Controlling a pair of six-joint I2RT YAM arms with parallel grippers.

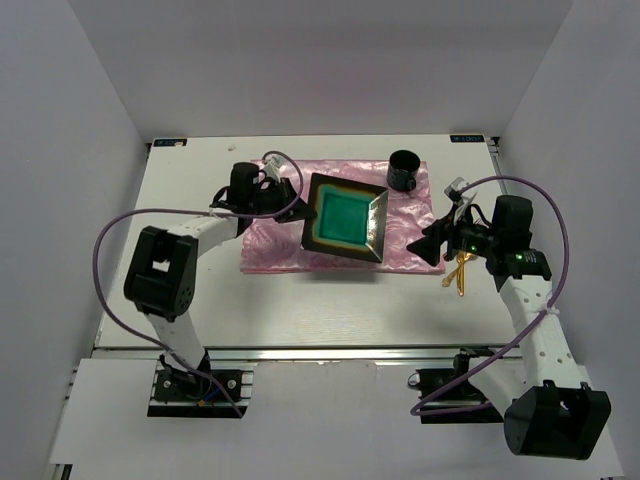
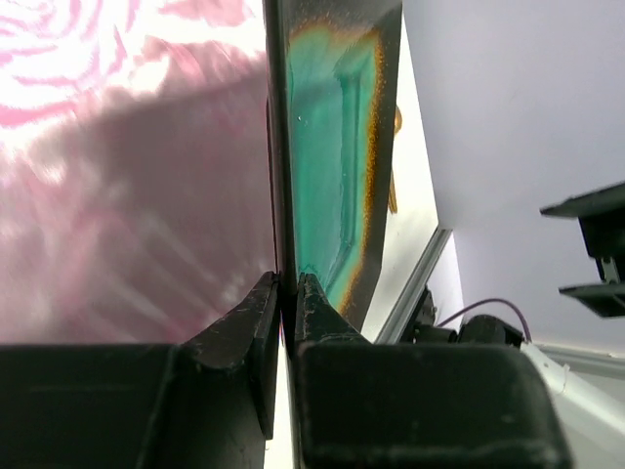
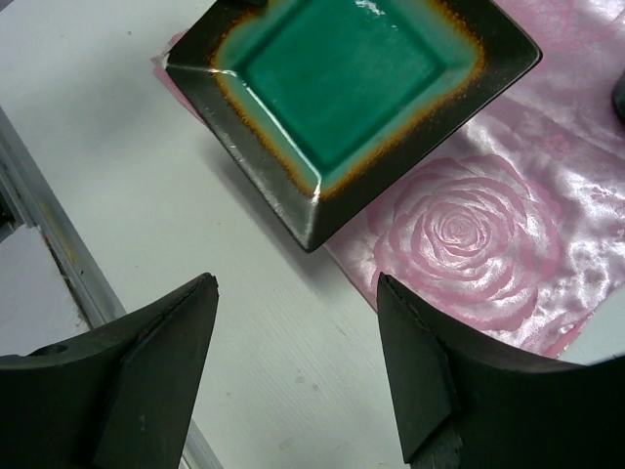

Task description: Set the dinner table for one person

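the left gripper (image 2: 286,285) pinched the tilted green plate (image 1: 345,218) by its rim over the pink mat (image 1: 270,245) on the white table (image 1: 300,310). the right gripper (image 3: 295,285) gaped, empty, half hiding gold cutlery (image 1: 461,272).

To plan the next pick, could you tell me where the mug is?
In the top view, the mug stands at the far right corner of the placemat, just beyond the plate.

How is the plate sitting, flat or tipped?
Tipped. The left gripper holds the plate by its rim, and in the right wrist view a corner hangs above the table, casting a shadow.
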